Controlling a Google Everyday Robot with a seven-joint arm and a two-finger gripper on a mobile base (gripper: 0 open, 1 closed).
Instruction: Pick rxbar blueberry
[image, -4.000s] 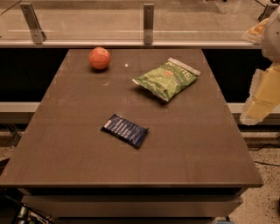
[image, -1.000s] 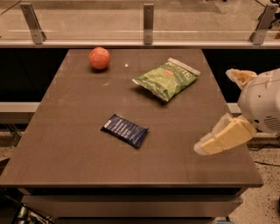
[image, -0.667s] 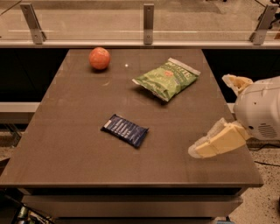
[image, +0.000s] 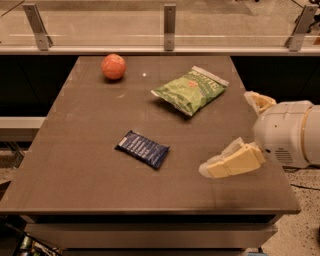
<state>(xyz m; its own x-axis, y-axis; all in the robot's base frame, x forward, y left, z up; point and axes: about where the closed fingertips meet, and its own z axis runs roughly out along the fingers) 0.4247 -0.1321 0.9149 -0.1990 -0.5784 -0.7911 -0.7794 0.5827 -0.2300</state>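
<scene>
The rxbar blueberry (image: 143, 148) is a small flat dark navy-blue wrapped bar with pale print. It lies flat on the brown table (image: 85, 175), a little left of the middle and toward the front. My gripper (image: 226, 133) hangs over the table's right side, to the right of the bar and well apart from it. Its two cream fingers (image: 232, 161) are spread wide with nothing between them. The white wrist housing (image: 287, 132) sits at the right edge of the view.
A green crinkly chip bag (image: 190, 89) lies at the back right of the table, just behind the gripper. An orange-red round fruit (image: 113, 66) sits at the back left. A glass rail with metal posts (image: 169, 20) runs behind the table.
The gripper has come down from the far right edge of the view and moved left over the table's right side, drawing closer to the bar. The bar, bag and fruit have not moved.
</scene>
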